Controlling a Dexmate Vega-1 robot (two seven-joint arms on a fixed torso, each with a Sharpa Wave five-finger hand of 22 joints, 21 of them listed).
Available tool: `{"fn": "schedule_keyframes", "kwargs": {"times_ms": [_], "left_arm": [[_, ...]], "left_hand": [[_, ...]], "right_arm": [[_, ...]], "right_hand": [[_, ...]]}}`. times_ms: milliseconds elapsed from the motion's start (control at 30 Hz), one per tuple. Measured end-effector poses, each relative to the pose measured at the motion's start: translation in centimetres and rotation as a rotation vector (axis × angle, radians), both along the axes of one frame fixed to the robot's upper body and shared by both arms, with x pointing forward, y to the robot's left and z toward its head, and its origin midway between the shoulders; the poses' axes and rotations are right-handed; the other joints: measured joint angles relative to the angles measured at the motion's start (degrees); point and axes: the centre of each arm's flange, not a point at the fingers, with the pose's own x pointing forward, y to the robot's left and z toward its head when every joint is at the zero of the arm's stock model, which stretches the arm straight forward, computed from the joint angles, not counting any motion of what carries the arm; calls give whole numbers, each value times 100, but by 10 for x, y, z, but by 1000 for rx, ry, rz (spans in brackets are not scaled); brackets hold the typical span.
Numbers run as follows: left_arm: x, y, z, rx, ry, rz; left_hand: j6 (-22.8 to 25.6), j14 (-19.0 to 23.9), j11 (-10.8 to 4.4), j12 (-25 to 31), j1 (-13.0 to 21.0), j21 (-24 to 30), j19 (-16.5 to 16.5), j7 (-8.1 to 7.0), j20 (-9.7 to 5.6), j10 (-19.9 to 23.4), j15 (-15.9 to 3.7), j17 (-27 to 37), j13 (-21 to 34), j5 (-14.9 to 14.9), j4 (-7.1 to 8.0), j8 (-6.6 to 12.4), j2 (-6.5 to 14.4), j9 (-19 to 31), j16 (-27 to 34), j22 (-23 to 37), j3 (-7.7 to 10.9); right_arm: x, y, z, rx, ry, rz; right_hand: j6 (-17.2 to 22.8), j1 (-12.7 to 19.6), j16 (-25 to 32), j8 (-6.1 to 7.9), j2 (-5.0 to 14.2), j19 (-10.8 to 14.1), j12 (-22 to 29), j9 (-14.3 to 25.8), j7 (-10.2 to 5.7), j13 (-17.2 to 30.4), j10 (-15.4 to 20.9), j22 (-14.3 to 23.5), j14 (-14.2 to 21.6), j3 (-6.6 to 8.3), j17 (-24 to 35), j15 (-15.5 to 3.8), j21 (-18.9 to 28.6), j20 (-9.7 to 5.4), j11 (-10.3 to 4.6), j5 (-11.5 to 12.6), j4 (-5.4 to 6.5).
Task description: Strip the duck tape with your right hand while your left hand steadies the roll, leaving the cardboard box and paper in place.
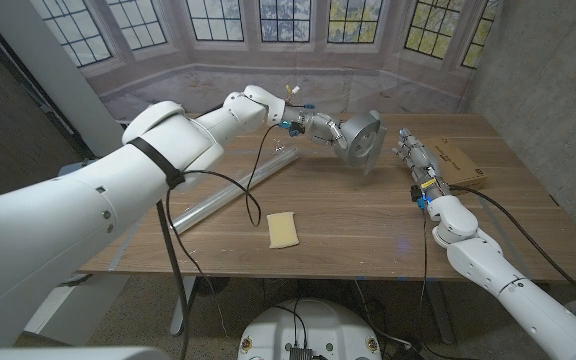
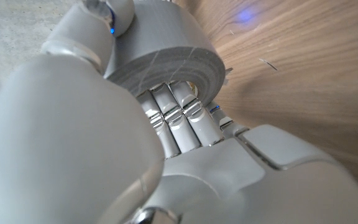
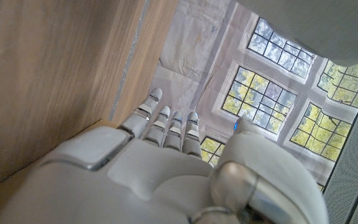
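Where the left arm reaches across the bench (image 1: 368,235), left hand (image 1: 320,128) gripping the roll of duct tape (image 1: 362,139) — roll raised above the wood and tilted, its open face turned toward the right side. Seen from the left wrist, fingers (image 2: 179,118) tucked into the grey roll's core, with the thumb over its outer band, wood grain close beside it. Right hand (image 1: 414,155) just beside the roll but apart from it, fingers straight and loosely apart, holding nothing; from the right wrist, fingers (image 3: 166,127) stretched out past the bench edge toward the windows. Behind the right hand, flat on the far right of the bench, cardboard box (image 1: 465,160), brown with a dark mark near one end. Near the front edge, well apart from both hands, pale yellow paper (image 1: 283,229) lying flat. Left of that, a clear tube (image 1: 230,190) lying slantwise under a black cable — resting on the wood.
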Motion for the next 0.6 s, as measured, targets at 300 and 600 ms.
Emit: {"fn": "schedule_keyframes", "kwargs": {"times_ms": [300,600], "left_arm": [[-4,-6,-13,-67,106,-45],[-6,-8,-28,-122,206,-78]], "left_hand": [[1,0,0,15,0,21,-10,1,10,0,0,0,0,1,0,21,0,1,4,0,0],[8,0,0,15,0,33,-41,7,-19,0,0,0,0,13,0,23,0,2,4,0,0]], "right_arm": [[-2,0,1,-5,1,-4],[-3,1,1,-10,2,-9]], "right_hand": [[0,0,0,0,0,0,0,0,0,0,0,0,0,1,0,0,0,0,0,0,-1],[0,0,0,0,0,0,0,0,0,0,0,0,0,7,0,0,0,0,0,0,-40]]}}
